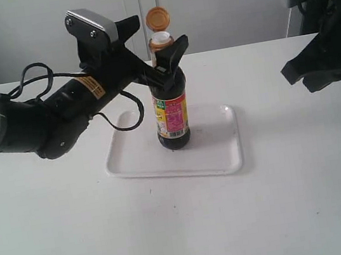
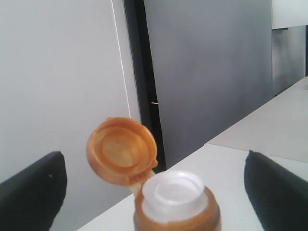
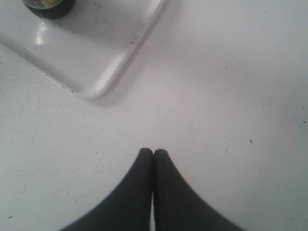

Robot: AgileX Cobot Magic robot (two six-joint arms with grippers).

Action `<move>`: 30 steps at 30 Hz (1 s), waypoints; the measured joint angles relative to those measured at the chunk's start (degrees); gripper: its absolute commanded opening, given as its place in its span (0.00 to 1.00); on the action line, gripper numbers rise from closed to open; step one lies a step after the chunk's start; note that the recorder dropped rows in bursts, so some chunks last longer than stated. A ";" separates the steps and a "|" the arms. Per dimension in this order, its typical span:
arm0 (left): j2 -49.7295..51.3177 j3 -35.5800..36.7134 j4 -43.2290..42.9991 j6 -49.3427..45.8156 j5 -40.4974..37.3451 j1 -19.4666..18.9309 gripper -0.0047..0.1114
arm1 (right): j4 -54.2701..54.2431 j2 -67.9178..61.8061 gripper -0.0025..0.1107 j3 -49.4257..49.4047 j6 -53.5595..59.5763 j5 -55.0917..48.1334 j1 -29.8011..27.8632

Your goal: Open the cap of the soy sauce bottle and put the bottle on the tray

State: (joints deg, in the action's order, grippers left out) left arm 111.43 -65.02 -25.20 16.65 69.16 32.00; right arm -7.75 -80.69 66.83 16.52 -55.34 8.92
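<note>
The soy sauce bottle (image 1: 171,111) stands upright on the white tray (image 1: 219,152), near the tray's middle. Its orange-brown cap (image 1: 157,18) is flipped up on its hinge, and the white spout (image 1: 161,38) is bare. In the left wrist view the cap (image 2: 121,150) leans back above the spout (image 2: 173,192). My left gripper (image 1: 160,33) is open, one finger on each side of the bottle's neck with a gap on both sides. My right gripper (image 3: 153,152) is shut on nothing, hovering over bare table off the tray's corner (image 3: 96,53).
The left arm (image 1: 34,119) and its cable stretch over the table left of the tray. The right arm (image 1: 326,53) hangs at the far right. A wall stands behind the white table (image 1: 173,230).
</note>
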 measured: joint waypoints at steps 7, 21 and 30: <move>0.00 -3.16 -1.40 2.10 0.00 0.00 0.94 | 0.00 0.00 0.02 0.00 0.00 0.00 0.00; -6.31 -3.48 -3.30 3.27 -0.09 0.00 0.94 | -0.09 0.00 0.02 0.00 0.00 0.00 0.00; -13.56 -3.48 -9.45 6.14 -8.96 0.00 0.15 | -0.09 0.00 0.02 0.00 0.00 0.00 0.00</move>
State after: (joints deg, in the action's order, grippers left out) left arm 97.87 -68.49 -34.65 22.79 60.20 32.00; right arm -7.85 -80.69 66.83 16.52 -55.34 8.92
